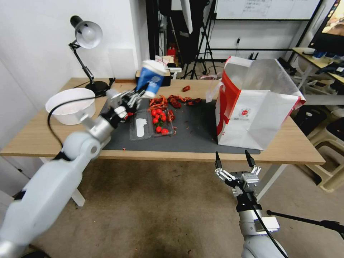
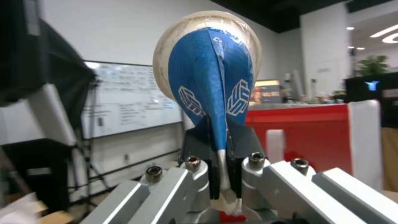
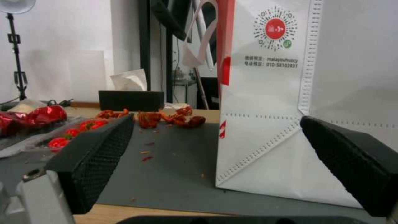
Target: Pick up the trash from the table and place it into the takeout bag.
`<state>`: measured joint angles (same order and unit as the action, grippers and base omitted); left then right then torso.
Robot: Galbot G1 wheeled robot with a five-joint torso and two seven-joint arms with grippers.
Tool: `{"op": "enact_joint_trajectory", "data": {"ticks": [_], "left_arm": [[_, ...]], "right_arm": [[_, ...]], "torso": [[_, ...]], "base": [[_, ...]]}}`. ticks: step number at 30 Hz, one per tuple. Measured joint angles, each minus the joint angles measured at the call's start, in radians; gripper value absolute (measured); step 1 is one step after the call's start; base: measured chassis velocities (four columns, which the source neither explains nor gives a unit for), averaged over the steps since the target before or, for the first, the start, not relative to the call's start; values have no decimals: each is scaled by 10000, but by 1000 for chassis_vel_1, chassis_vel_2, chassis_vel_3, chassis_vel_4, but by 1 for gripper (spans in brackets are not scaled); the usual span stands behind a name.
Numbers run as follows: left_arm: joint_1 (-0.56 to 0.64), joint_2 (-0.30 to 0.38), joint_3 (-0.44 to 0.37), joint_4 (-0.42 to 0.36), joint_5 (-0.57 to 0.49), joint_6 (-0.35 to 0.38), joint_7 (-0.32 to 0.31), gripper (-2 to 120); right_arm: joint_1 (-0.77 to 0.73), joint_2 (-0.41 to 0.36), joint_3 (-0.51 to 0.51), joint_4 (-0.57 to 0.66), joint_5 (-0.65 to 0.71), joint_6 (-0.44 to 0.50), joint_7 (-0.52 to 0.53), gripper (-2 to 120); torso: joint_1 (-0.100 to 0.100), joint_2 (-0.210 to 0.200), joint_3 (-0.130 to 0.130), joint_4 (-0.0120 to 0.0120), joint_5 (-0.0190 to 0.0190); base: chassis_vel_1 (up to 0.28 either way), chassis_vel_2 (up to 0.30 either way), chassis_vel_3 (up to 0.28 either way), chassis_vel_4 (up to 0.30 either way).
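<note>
Left gripper (image 1: pixel 138 96) fingers pinch blue cup (image 1: pixel 150 79), lifted over counter (image 1: pixel 43 132), rim tilted away. Bag (image 1: pixel 258 111) stands well right. Right gripper (image 1: pixel 234 163) fingers wide, empty, above counter height.

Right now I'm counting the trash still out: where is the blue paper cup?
Head view: left claw holds the blue paper cup in the air above the tomato tray, left of the takeout bag.

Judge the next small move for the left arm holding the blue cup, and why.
Probably carry it right toward the takeout bag: the left gripper pinches the blue paper cup above the mat, well short of the bag's open top. The right gripper waits open.
</note>
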<state>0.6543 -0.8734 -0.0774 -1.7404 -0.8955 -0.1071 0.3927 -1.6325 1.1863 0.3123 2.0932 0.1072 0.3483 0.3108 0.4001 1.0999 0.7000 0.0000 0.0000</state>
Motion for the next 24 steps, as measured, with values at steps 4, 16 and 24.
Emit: {"op": "enact_joint_trajectory", "data": {"ticks": [4,16,24], "left_arm": [[-1938,-15,1769,560,-628,194,-45,2],[-6688,-2160,5867,2362,-1790,479,-529,2],[-8477,-4099,7166,4203,-2042,465,-552,2]], "right_arm": [[64,30,42,-53,-10,-12,4,100],[42,174,160,-189,-123,84,26,100],[60,227,189,-208,-139,122,55,100]], "torso": [[0,0,1,0,2],[1,0,1,-4,4],[1,-1,0,0,2]], "base": [[0,0,0,0],[0,0,0,0],[0,0,0,0]]}}
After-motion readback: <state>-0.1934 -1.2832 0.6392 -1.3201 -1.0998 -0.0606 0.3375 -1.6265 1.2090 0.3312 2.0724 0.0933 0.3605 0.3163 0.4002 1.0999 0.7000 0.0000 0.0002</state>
